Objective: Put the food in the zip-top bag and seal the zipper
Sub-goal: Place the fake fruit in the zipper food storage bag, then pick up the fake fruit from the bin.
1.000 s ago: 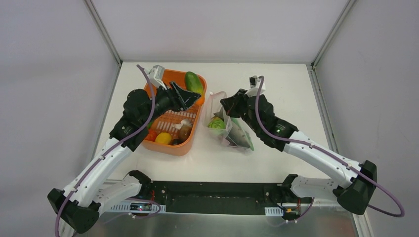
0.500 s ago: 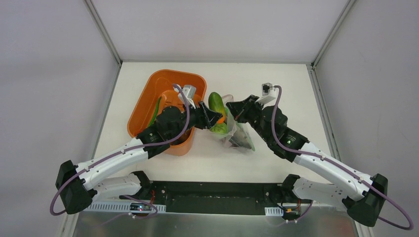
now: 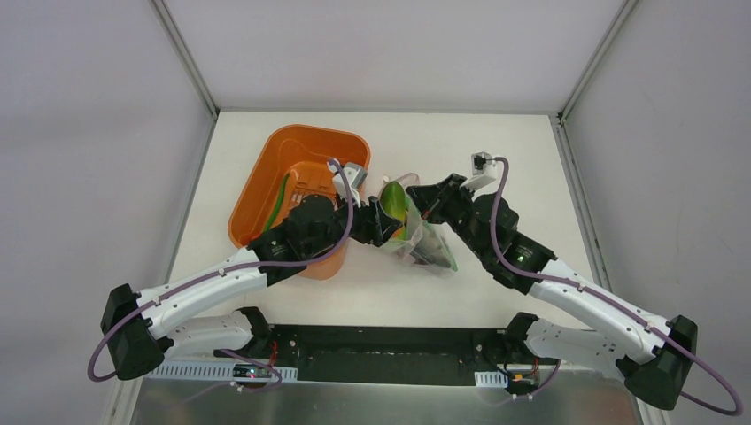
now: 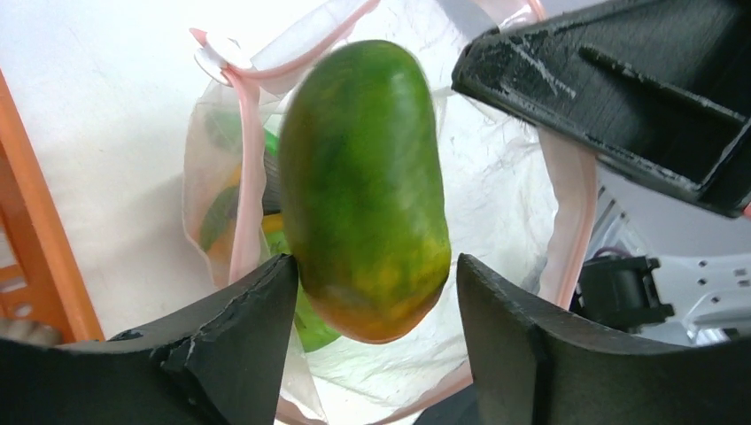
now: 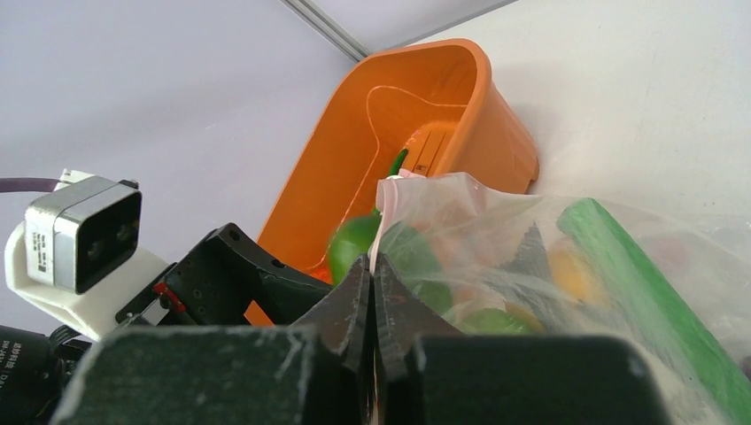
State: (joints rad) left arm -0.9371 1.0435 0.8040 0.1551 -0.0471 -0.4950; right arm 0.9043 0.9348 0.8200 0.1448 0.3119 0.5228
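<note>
What lies in the zip-top bag (image 3: 431, 251) we can hardly make out: through the crinkled plastic only green, yellow and orange shapes show. In the left wrist view the green fruit (image 4: 367, 186) covers the middle of the mouth, with the zipper (image 4: 251, 168) curving as a pink strip round it (clear of the fruit on both sides). The left gripper (image 4: 372, 274) has its fingers spread to the fruit's width and is letting it go over the open mouth. The right gripper (image 5: 372, 270) is closed tight, pinching the bag's edge and holding it up. The orange basket (image 3: 257, 181) stands just beside the bag, a long green pod (image 3: 282, 193) inside it.
</note>
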